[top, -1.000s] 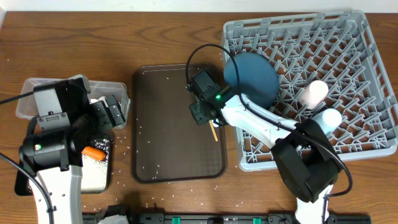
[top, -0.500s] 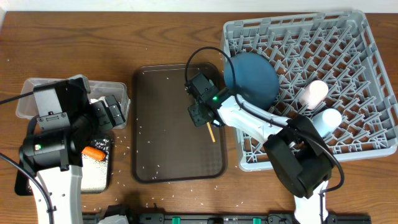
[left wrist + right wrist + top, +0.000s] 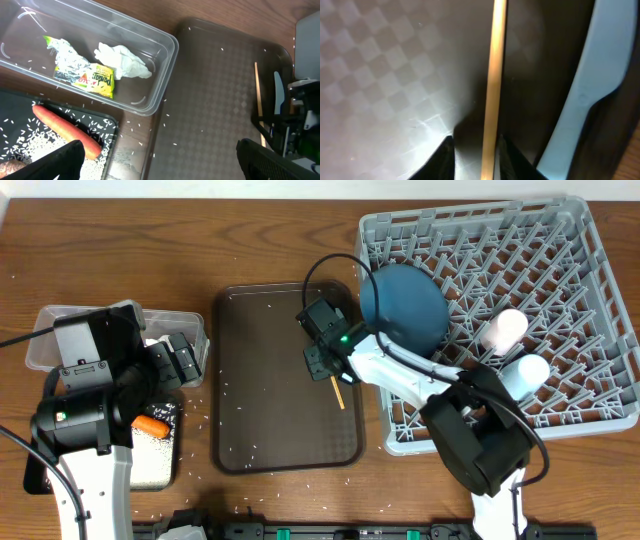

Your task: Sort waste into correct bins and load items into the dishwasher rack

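Note:
My right gripper [image 3: 324, 366] is low over the brown serving tray [image 3: 270, 420]. Its jaws straddle a thin wooden stick [image 3: 495, 75] with a small gap on one side. The white plastic utensil [image 3: 585, 90] lies just right of the stick. My left gripper [image 3: 182, 360] is wide open and empty above the edge of the clear tub [image 3: 165, 65], which holds foil [image 3: 65, 52], a yellow-green wrapper [image 3: 92, 80] and a napkin [image 3: 122, 60]. The black tray [image 3: 160, 465] holds a carrot [image 3: 65, 131] and rice [image 3: 35, 145]. The grey rack [image 3: 600, 380] holds the dark-blue plate [image 3: 403, 305], a pinkish-white cup [image 3: 503, 328] and a pale-blue cup [image 3: 528, 370].
Loose rice grains are scattered over the serving tray and the wooden table [image 3: 200, 240] around the bins. The rack's near-left corner stands close beside my right arm. A black cable [image 3: 320, 265] loops above the right wrist.
My right gripper has lowered slightly over the serving tray. The left arm has not moved.

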Robot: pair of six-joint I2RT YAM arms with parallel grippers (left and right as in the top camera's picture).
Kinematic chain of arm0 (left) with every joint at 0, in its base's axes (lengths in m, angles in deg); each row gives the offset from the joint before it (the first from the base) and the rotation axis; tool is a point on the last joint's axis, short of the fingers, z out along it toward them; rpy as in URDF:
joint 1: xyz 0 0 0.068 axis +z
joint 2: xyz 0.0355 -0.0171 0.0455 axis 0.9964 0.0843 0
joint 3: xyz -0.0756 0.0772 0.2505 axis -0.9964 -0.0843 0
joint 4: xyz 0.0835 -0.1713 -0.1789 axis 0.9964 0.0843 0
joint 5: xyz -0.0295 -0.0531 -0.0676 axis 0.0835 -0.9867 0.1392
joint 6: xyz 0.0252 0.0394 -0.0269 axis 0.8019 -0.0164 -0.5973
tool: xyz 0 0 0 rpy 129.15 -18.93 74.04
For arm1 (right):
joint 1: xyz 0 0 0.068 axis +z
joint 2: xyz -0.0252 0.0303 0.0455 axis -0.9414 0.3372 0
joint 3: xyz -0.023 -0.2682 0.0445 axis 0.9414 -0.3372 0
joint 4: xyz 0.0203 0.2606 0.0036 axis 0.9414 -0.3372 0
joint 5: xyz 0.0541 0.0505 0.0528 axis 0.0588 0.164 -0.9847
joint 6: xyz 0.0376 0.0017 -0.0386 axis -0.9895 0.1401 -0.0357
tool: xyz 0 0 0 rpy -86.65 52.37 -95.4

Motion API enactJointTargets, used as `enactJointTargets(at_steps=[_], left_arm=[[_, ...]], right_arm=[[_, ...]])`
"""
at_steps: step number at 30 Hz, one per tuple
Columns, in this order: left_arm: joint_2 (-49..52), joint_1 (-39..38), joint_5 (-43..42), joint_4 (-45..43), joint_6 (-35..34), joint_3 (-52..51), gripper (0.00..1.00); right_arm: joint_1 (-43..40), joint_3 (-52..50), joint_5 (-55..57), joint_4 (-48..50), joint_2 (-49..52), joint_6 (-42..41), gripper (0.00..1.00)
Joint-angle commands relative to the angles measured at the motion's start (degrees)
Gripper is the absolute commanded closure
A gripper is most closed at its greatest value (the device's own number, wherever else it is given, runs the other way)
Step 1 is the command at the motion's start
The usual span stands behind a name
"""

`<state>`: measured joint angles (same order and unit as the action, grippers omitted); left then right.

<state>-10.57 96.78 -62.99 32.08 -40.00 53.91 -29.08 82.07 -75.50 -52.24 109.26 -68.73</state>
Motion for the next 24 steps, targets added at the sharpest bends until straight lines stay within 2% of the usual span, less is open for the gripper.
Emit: enactJointTargets(at_steps=[1,3,11,19,24], left_arm=[[0.0,0.2,0.7,0.1,-0.1,0.7,0.02],[0.0,0.2,0.7,0.1,-0.1,0.7,0.02],[0.0,0.2,0.7,0.1,-0.1,0.7,0.02],[0.0,0.2,0.7,0.1,-0.1,0.7,0.02],[0.0,0.2,0.7,0.1,-0.1,0.7,0.02]], right_arm=[[0.1,0.5,0.1,-0.3,2.8,-2.2,0.93],[0.1,0.6,0.1,-0.3,2.6,-2.2,0.99],[0.1,1.7,0.3,-1.4,-5.0,0.4,0.99],[-0.6,1.7,0.8,-5.3,-20.3,2.3,0.99],[-4.7,1.7,4.1,-12.8,-29.7,2.1,0.99]])
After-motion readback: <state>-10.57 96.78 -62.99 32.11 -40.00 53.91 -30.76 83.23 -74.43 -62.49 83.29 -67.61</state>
